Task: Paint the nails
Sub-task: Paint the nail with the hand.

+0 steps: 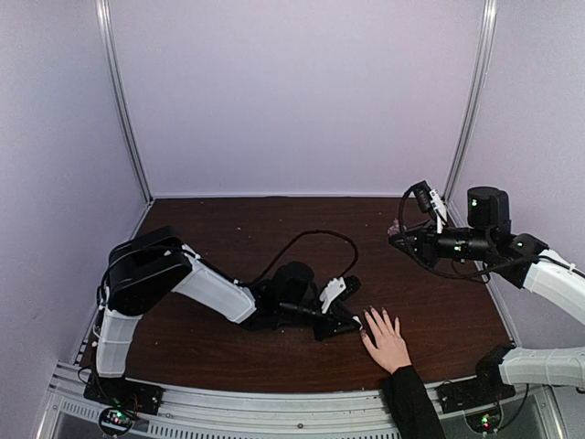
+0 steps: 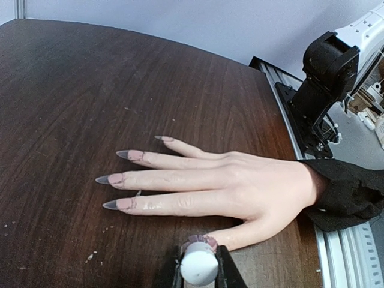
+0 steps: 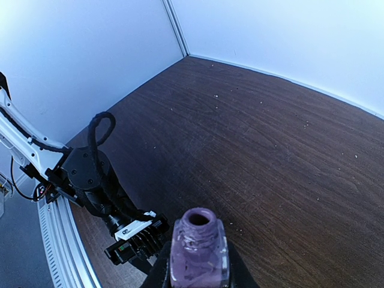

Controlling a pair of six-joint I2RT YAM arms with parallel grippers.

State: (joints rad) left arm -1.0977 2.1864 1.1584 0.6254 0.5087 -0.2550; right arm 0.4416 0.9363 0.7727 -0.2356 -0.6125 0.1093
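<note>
A light-skinned hand (image 2: pixel 240 186) with a black sleeve lies flat on the table, fingers spread; it also shows in the top view (image 1: pixel 388 343). Its long pointed nails (image 2: pixel 118 204) are pink with grey tips. The thumb nail (image 2: pixel 203 241) carries purple polish. My left gripper (image 2: pixel 199 265) is shut on the brush's pale round cap (image 2: pixel 199 268), right at the thumb tip; the brush itself is hidden beneath it. My right gripper (image 3: pixel 198 270) is shut on an open bottle of purple polish (image 3: pixel 198 255), held in the air at the right (image 1: pixel 395 234).
The dark wooden table (image 1: pixel 274 229) is walled on three sides. A metal rail (image 1: pixel 274 402) runs along the near edge. The right arm's base (image 2: pixel 327 78) stands just beyond the sleeve. The left arm and its black cable (image 3: pixel 90 174) lie across the middle.
</note>
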